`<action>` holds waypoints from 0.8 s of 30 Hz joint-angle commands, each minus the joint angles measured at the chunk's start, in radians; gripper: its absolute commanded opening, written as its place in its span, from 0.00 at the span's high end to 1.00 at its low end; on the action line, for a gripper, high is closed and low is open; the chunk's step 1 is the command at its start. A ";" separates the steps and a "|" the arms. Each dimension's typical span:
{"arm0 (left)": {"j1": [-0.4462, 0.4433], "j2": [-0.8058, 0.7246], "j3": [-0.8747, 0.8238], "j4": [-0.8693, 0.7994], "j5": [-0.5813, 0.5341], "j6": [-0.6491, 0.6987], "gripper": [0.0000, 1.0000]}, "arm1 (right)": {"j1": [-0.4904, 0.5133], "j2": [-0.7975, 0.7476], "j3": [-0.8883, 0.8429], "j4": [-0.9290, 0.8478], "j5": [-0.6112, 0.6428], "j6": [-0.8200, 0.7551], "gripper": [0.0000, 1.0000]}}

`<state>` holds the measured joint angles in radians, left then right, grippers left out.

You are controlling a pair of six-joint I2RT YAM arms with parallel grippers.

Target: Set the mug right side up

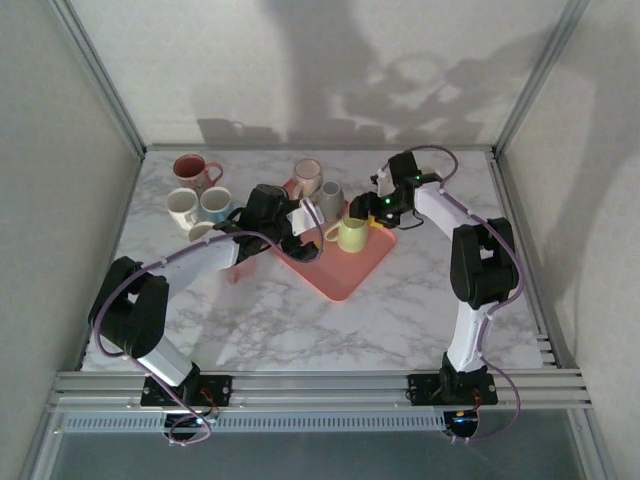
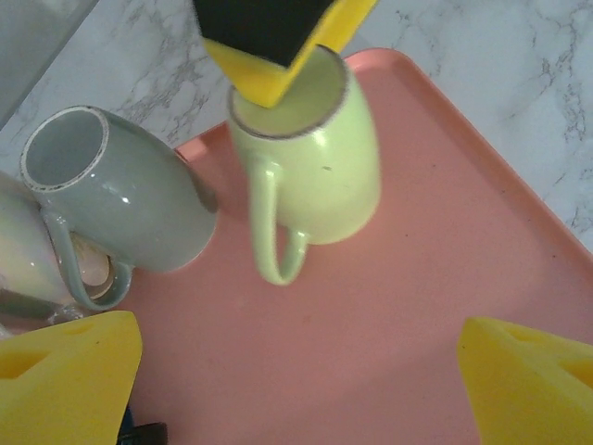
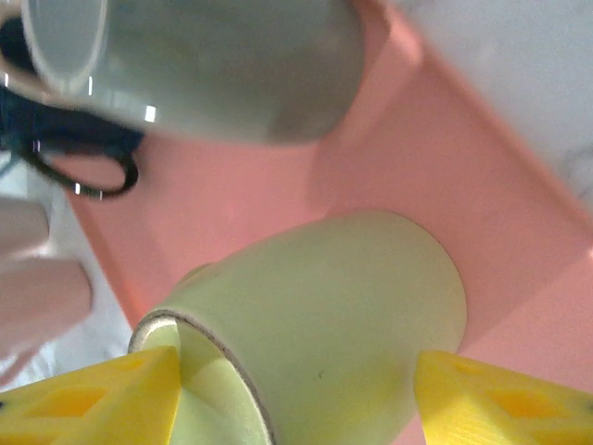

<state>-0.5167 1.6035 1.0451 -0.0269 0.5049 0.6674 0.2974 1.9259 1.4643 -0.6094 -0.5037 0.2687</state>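
One green mug [image 1: 352, 237] on pink tray [image 1: 345, 280], right pincer [image 3: 296, 371] at rim

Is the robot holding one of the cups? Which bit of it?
The right end effector has the green mug between its fingers, near the rim, but whether it is squeezing cannot be told. The left end effector holds nothing.

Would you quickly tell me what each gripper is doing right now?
Left gripper: open, holding nothing.
Right gripper: straddles the green mug; whether it grips cannot be told.
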 commanded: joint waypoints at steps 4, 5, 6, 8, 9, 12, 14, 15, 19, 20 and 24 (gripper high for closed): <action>-0.045 0.035 0.001 -0.005 0.048 0.012 0.15 | 0.012 -0.128 -0.099 -0.109 -0.042 -0.124 0.32; -0.054 0.042 0.003 -0.004 0.053 0.006 0.15 | 0.011 -0.155 -0.105 -0.088 -0.041 -0.102 0.31; -0.060 0.053 0.006 0.000 0.054 -0.010 0.16 | 0.007 -0.181 -0.106 -0.075 -0.036 -0.080 0.31; -0.072 0.076 0.024 -0.006 0.059 -0.046 0.19 | -0.005 -0.222 -0.097 -0.065 -0.030 -0.046 0.31; -0.079 0.087 0.032 -0.006 0.058 -0.065 0.19 | -0.009 -0.242 -0.095 -0.062 -0.026 -0.030 0.31; -0.099 0.124 0.056 -0.016 0.038 -0.100 0.21 | -0.020 -0.306 -0.102 -0.055 -0.021 -0.003 0.32; -0.110 0.154 0.076 -0.030 0.037 -0.109 0.24 | -0.032 -0.348 -0.113 -0.064 -0.013 -0.005 0.32; -0.115 0.167 0.085 -0.034 0.034 -0.110 0.26 | -0.038 -0.364 -0.121 -0.070 -0.005 -0.005 0.32; -0.131 0.217 0.140 -0.046 0.013 -0.145 0.31 | -0.070 -0.438 -0.180 -0.082 0.005 -0.018 0.33; -0.133 0.227 0.153 -0.046 0.006 -0.159 0.32 | -0.078 -0.454 -0.197 -0.084 0.006 -0.019 0.33; -0.139 0.263 0.191 -0.047 -0.021 -0.188 0.38 | -0.097 -0.507 -0.261 -0.084 0.003 -0.020 0.33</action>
<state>-0.6472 1.8416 1.1919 -0.0589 0.5087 0.5190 0.2092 1.4551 1.2427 -0.6731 -0.5148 0.2474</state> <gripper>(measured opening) 0.628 0.674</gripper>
